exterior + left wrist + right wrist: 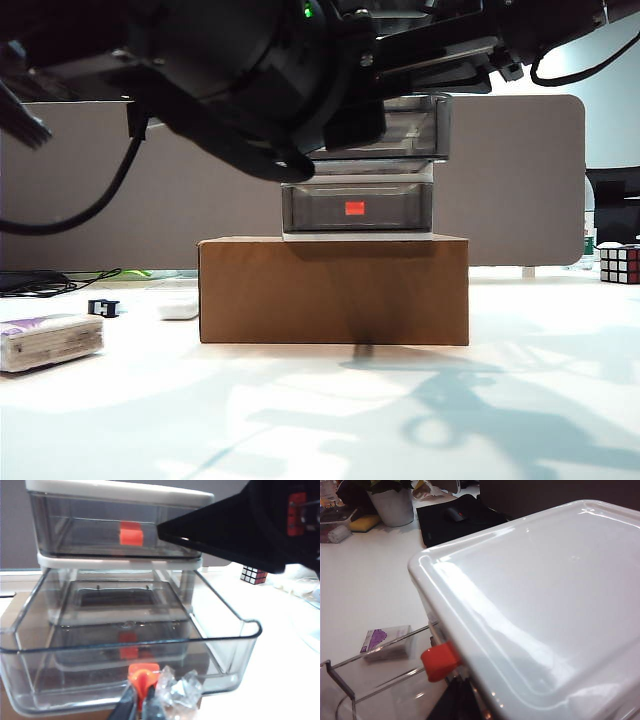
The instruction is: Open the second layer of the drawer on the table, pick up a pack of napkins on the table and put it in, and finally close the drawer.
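The drawer (pixel 400 205) stands on a brown cardboard box (pixel 333 290); dark arms hide its upper part in the exterior view. The second layer (pixel 215 630) is pulled far out and holds nothing. My left gripper (pixel 141 700) is shut on its red-orange handle (pixel 144 672). Crinkled clear plastic (pixel 177 690) sits beside the fingers. My right gripper (pixel 162 530) tapers to a shut point against the top drawer's front, beside that drawer's handle (pixel 131 533); in its own wrist view this gripper (pixel 460 692) lies under the white lid (pixel 545 595). The pack of napkins (pixel 50 340) lies on the table (pixel 330 420) at the left, also seen as the pack (pixel 387 641).
A small white rounded case (pixel 178 303) and a small black clip (pixel 103 308) lie left of the box. A Rubik's cube (pixel 620 264) stands at the far right. A grey partition (pixel 520 180) closes the back. Cables (pixel 60 282) trail at the left rear.
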Robot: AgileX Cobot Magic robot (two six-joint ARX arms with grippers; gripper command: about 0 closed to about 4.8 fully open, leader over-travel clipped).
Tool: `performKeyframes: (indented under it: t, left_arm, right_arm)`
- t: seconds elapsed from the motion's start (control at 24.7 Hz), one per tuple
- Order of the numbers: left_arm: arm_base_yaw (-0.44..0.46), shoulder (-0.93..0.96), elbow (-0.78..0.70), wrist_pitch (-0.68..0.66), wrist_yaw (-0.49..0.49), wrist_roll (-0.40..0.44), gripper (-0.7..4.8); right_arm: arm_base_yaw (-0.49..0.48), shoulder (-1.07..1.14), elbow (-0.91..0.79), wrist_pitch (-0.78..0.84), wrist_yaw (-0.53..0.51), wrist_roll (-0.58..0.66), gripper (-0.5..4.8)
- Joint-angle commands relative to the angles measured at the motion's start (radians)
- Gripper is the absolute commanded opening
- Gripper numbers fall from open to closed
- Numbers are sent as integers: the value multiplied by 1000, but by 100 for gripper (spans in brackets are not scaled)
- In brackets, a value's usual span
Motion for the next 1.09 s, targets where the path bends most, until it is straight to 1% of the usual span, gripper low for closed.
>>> performKeyframes:
  t: [0.04, 0.08, 0.2, 0.28, 0.32, 0.36, 0.4, 0.49, 0.53, 0.65, 0.69, 0.73, 0.77, 0.81, 0.85, 0.89, 0.93, 1.01, 1.05, 1.09]
  left_arm:
    - [-27, -8, -3, 8, -42, 1, 142]
    - [-39, -9, -4, 6, -57, 1, 164]
    - [-87, -21, -16, 5, -105, 6, 166]
    - [-140, -53, -37, 5, -129, 30, 165]
    - [-166, -77, -49, 5, -146, 52, 165]
    - [-211, -139, -79, 6, -181, 134, 164]
    - [-226, -189, -103, 6, -189, 196, 161]
    - [-228, -292, -154, 4, -178, 280, 161]
    - [-220, -341, -177, 5, -177, 301, 160]
    - [-162, -520, -248, -42, -153, 316, 134]
    - [-93, -656, -285, -145, -91, 303, 101]
    - [-56, -711, -293, -218, -51, 281, 83]
    - [51, -835, -292, -448, 85, 198, 50]
    - [111, -889, -290, -560, 175, 145, 49]
    - [197, -948, -285, -698, 304, 69, 48]
    - [275, -988, -282, -793, 406, 9, 48]
    - [379, -1027, -277, -896, 524, -57, 47]
    - [550, -1073, -275, -1014, 708, -130, 46]
    - [659, -1092, -275, -1058, 824, -152, 39]
    - [744, -1099, -275, -1078, 919, -160, 18]
  right_arm:
    - [0, -2, 7, 24, -6, 2, -5]
    - [0, -2, 7, 24, -9, 2, -5]
    - [0, -2, 7, 23, -11, 5, -5]
    - [0, -3, 7, 23, -12, 5, -5]
    - [0, -3, 7, 20, -17, 5, -5]
    - [-1, -3, 6, 11, -39, 5, -5]
    - [0, -4, 6, 7, -42, 5, -5]
    - [0, -4, 6, -3, -61, 5, -5]
    - [0, -4, 6, -7, -66, 5, -5]
    - [0, -5, 6, -16, -97, 25, -5]
    - [0, -5, 6, -18, -122, 30, -5]
    - [0, -5, 6, -18, -130, 31, -5]
    - [0, -9, 6, -28, -130, 33, -5]
    - [0, -11, 6, -32, -132, 34, -5]
    - [0, -13, 6, -34, -142, 39, -5]
    - [0, -16, 6, -37, -153, 47, -5]
    - [0, -16, 6, -37, -163, 49, -5]
    - [-1, -23, 6, -42, -167, 49, -5]
    - [-1, -29, 6, -45, -168, 49, -5]
    - [-1, -32, 6, -47, -168, 49, -5]
